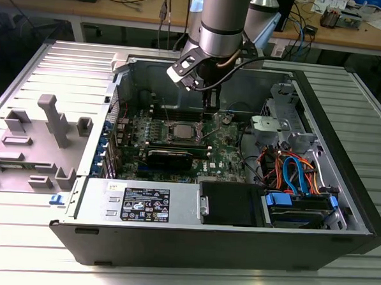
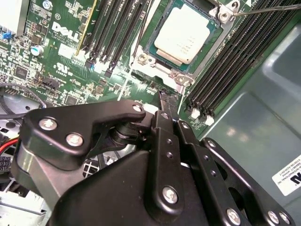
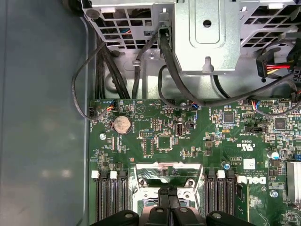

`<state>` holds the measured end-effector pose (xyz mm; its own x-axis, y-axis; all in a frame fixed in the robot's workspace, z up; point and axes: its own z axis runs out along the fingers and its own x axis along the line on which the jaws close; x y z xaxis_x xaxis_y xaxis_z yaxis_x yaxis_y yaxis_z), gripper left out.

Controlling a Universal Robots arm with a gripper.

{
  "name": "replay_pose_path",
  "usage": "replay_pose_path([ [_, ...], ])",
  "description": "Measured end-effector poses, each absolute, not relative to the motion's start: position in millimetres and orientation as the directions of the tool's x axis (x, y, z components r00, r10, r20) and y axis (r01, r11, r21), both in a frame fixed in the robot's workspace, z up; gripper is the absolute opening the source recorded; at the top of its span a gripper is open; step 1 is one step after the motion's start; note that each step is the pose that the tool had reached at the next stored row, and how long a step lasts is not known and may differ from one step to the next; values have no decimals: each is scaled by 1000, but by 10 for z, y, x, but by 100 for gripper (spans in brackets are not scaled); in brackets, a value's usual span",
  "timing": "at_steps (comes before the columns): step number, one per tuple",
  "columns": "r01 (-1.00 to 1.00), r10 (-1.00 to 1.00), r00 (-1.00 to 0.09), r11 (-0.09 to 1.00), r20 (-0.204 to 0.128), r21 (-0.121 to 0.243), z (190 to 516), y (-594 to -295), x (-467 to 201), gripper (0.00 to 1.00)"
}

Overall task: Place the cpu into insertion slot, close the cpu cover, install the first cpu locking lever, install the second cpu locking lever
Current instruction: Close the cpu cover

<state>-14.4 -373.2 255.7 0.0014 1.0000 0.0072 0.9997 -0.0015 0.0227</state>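
- Ribbed metal table (image 1: 337,278) carries an open computer case (image 1: 191,245); wooden desks (image 1: 140,12) strewn with wires run along the back of the exterior view.
- At the exterior view's left, a grey plastic fixture (image 1: 51,125) lies beside the case; a labelled grey box (image 1: 142,204) sits just behind the case's front wall.
- At the centre of the exterior view lies the green circuit board (image 1: 228,154); the chip (image 1: 181,130) rests flat in it, silvery top up.
- In the second wrist view the chip (image 2: 188,34) sits inside the socket (image 2: 181,77), its top bare; rows of black memory slots (image 2: 117,33) flank it on both sides; a thin wire lever (image 2: 268,8) runs past one socket corner.
- In the first wrist view the cover plate (image 3: 167,166) lies at the socket edge nearest the fingertips; flat or tilted, I cannot tell.
- The gripper (image 1: 208,107) hangs from the arm (image 1: 222,20), low over the board, just to the exterior view's right of the chip; in both wrist views its fingers are pressed together with nothing between them (image 2: 163,95) (image 3: 169,190), their tips right at the cover plate.
- At the exterior view's right, orange, red and blue cables (image 1: 294,173) curl beside a metal drive cage (image 1: 271,131).
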Motion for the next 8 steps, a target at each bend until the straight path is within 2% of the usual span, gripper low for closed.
replay_pose_path([
  [8,1000,1000,1,-2,7,23,2560,-3732,-37,11],
])
